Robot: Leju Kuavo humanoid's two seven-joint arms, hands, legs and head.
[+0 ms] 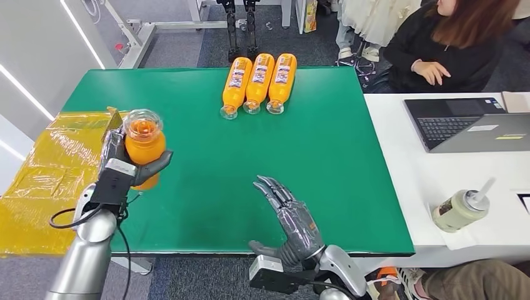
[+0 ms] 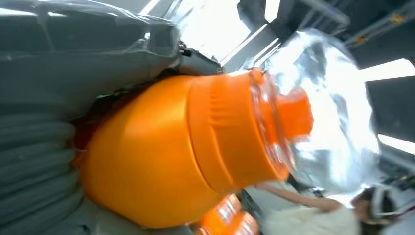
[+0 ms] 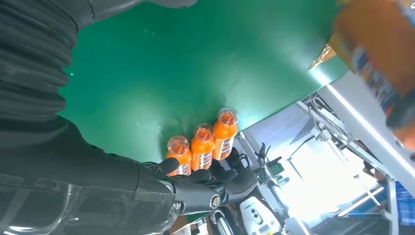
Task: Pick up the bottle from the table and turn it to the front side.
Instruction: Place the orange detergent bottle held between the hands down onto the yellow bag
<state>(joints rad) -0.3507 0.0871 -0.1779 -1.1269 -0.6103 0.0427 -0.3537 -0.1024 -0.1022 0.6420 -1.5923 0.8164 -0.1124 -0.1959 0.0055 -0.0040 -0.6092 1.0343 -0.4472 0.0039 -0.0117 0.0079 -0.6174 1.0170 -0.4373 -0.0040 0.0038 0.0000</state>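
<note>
At the counter's left edge, a yellow plastic-wrapped surface (image 1: 50,169) is seen butting against the green counter (image 1: 206,187). Just over that edge, an orange juice bottle (image 1: 144,147) is held clear of the counter by the left hand (image 1: 119,169), whose fingers and thumb are wrapped around the upper body. The bottle is carried roughly upright, its clear domed cap (image 1: 142,122) pointing up toward the head camera. In the left wrist view the orange body (image 2: 147,161) is seen pressed against the grey thumb, and the label is not readable there, so it cannot be told which side faces front.

Toward the counter's far edge, three more orange bottles (image 1: 257,82) are laid side by side, touching, caps toward the robot. At the near edge, the right hand (image 1: 290,219) is held open above the green surface, fingers spread, with nothing in it.

Beyond the counter's right edge, a white desk (image 1: 400,181) carries a laptop (image 1: 465,122) and a lidded cup with a straw (image 1: 461,208); a person (image 1: 450,47) is seated behind it.

Slip is judged the main risk: the smooth rounded body is gripped high, so a turn of the wrist could let it rotate or drop at the counter's edge. The front could also be overshot if the label is hidden by the fingers.
</note>
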